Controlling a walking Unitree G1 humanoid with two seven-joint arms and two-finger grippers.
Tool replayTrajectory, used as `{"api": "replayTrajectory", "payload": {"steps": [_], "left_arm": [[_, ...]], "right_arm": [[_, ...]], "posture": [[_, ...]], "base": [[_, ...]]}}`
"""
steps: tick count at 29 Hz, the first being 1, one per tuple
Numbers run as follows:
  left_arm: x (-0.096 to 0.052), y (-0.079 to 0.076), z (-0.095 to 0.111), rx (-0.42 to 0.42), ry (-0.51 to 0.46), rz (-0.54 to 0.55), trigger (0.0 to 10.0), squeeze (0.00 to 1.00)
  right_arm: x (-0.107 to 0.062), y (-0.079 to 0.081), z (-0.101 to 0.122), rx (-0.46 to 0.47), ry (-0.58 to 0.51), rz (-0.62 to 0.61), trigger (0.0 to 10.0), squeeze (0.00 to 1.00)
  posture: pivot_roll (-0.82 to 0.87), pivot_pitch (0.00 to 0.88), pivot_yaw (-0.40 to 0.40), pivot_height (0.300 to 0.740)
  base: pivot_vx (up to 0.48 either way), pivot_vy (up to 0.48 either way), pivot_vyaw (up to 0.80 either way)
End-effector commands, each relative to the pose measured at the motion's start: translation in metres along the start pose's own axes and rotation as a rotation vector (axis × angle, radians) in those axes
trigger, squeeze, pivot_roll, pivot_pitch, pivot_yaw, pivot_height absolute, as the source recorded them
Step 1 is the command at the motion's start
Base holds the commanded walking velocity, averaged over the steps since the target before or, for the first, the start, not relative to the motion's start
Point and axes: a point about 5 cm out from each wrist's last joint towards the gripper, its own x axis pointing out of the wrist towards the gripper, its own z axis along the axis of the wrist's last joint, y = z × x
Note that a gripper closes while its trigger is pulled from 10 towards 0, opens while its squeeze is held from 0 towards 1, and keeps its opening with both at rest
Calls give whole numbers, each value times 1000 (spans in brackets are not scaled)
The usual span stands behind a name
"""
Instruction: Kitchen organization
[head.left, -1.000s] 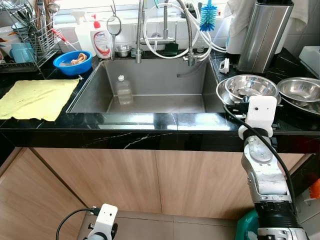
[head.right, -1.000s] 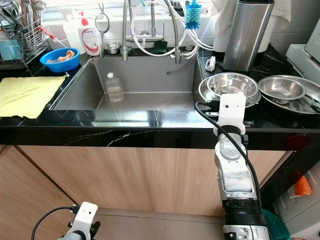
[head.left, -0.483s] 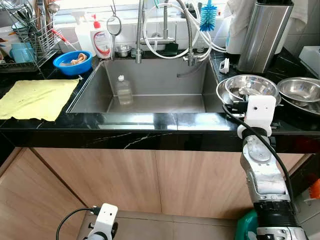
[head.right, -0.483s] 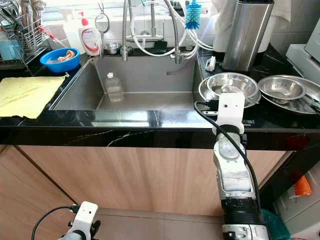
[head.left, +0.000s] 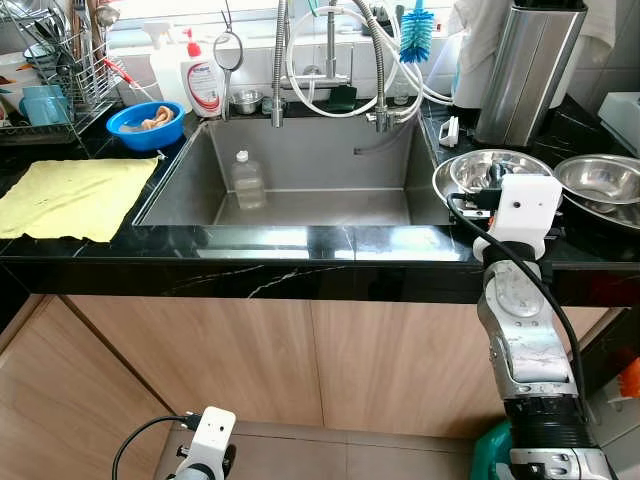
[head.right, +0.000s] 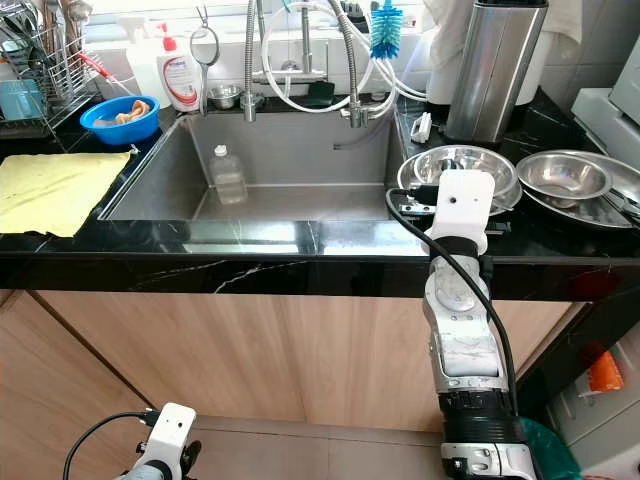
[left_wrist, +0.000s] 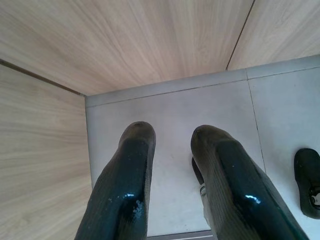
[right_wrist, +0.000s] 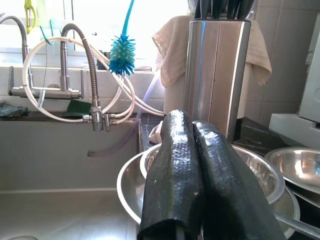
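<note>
Gleaming black counter (head.left: 300, 245), steel sink (head.left: 300, 165)

Daylight from the window (right_wrist: 100, 25) behind the sink blows out white; the black tabletop (head.left: 300, 245) shows glare; all views are sharp.

yellow cloth (head.left: 70, 197), blue bowl (head.left: 144, 124) (white-veined black counter (head.left: 300, 245))

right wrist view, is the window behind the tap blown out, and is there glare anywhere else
Right wrist view: yes, the window behind the coiled steel tap is washed out to white, backlighting the blue bottle brush. Left eye view: a bright reflection lies on the glossy black countertop along the sink's front edge. Left wrist view: small highlights on the black fingers.
</note>
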Motion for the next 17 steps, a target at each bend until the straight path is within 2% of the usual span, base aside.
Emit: {"api": "replayTrajectory", "payload": {"steps": [1, 9, 10, 11, 12, 17], "left_arm": [[-1, 3, -3, -5, 11, 14, 10000, 0], [-1, 3, -3, -6, 10, 14, 10000, 0], [-1, 3, -3, -6, 9, 14, 10000, 0], [-1, 3, -3, -6, 9, 14, 10000, 0], [-1, 3, -3, -6, 9, 13, 10000, 0], [-1, 3, -3, -4, 10, 7, 10000, 0]], "right_arm": [[2, 3, 12, 13, -53, 8, 0, 0], [4, 2, 15, 0, -72, -1, 0, 0], [4, 0, 17, -42, -90, -15, 3216, 0], [5, -1, 20, -71, -108, -25, 8314, 0], [5, -1, 24, -86, -129, -30, 10000, 0], [8, 0, 36, -119, -180, -18, 10000, 0]], "posture": [[-62, 0, 68, 740], [-62, 0, 69, 740], [-62, 0, 69, 740], [-62, 0, 69, 740], [-62, 0, 70, 740], [-69, 0, 71, 740]], "base": [[0, 0, 0], [0, 0, 0], [0, 0, 0], [0, 0, 0], [0, 0, 0], [0, 0, 0]]}}
